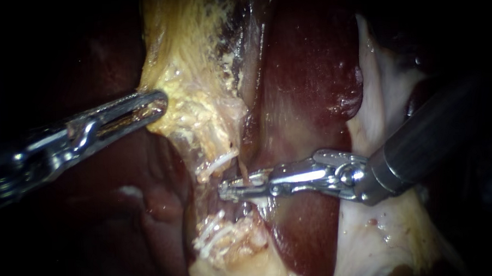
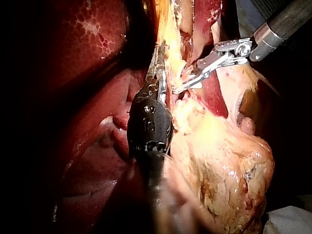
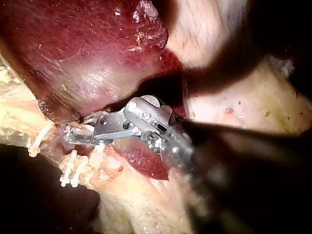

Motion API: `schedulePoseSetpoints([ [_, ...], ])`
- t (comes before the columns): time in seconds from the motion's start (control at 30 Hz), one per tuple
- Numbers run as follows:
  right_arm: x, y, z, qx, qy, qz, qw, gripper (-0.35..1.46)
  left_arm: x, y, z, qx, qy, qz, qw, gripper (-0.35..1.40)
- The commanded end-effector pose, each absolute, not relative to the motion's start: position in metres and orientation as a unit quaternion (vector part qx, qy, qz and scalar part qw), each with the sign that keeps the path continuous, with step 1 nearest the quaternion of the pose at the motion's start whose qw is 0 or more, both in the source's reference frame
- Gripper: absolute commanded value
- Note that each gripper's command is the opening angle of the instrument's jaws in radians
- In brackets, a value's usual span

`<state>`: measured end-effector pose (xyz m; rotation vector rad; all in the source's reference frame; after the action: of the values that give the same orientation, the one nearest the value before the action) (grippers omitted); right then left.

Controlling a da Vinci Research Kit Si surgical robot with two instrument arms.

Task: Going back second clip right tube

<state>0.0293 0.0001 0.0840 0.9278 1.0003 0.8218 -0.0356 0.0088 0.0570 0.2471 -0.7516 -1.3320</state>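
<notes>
**At the clipped tube: right jaws closed on it, left jaws holding fat**

Near the middle of the endoscope view, a thin reddish tube (image 1: 243, 173) runs down out of the yellow fatty tissue (image 1: 189, 63), beside the dark red liver (image 1: 309, 70). My right instrument (image 1: 228, 190) comes in from the right and lies almost level. Its two slim jaws reach across the tube, one on each side. A narrow gap shows between them, but they are closed on the tube. I cannot tell from the views whether this is the right tube.

One white clip (image 1: 218, 164) sits just above the jaws on the same strand of tissue. A small group of white clips (image 1: 210, 236) sits just below them. The right wrist view shows the same order: a single clip to one side of the jaw tips and the group of clips to the other.

My left instrument (image 1: 156, 105) comes in from the left. Its jaws are closed on the edge of the yellow fatty tissue, well apart from the clips. Pale tissue (image 1: 386, 95) lies beyond the liver, under the right instrument's shaft.
</notes>
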Motion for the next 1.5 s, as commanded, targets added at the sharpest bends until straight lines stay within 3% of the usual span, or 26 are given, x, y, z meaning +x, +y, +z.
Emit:
schedulePoseSetpoints([
  [0.03,0.0293,0.0001,0.084,0.416,0.449,0.369,0.699,-0.26,-0.0356,0.0088,0.057,0.112,-0.34,-0.601,0.715,-0.35],
  [0.1,0.0295,0.0002,0.0841,0.407,0.456,0.354,0.708,0.25,-0.0356,0.0088,0.057,0.112,-0.34,-0.601,0.715,-0.35],
  [0.17,0.0297,0.0002,0.0841,0.39,0.47,0.329,0.72,0.48,-0.0355,0.0088,0.057,0.112,-0.34,-0.601,0.715,-0.35],
  [0.27,0.0298,0.0002,0.084,0.362,0.486,0.313,0.731,0.6,-0.0355,0.0089,0.057,0.112,-0.34,-0.601,0.715,-0.35],
  [0.4,0.0289,0.0005,0.0838,0.341,0.498,0.294,0.742,0.6,-0.0354,0.0089,0.057,0.112,-0.34,-0.601,0.715,-0.35],
  [0.8,0.026,0.0024,0.0846,0.331,0.497,0.302,0.743,0.6,-0.0354,0.0089,0.057,0.112,-0.34,-0.601,0.715,-0.35],
  [1.07,0.0267,0.0013,0.0822,0.333,0.51,0.301,0.734,0.6,-0.0354,0.0089,0.057,0.112,-0.34,-0.601,0.715,-0.35],
  [1.33,0.0225,0.0045,0.0773,0.279,0.557,0.186,0.76,0.6,-0.0351,0.0089,0.0569,0.113,-0.34,-0.601,0.715,-0.35],
  [1.5,0.0187,0.0071,0.0744,0.24,0.571,0.143,0.772,0.6,-0.0351,0.0089,0.057,0.113,-0.34,-0.601,0.715,-0.35],
])
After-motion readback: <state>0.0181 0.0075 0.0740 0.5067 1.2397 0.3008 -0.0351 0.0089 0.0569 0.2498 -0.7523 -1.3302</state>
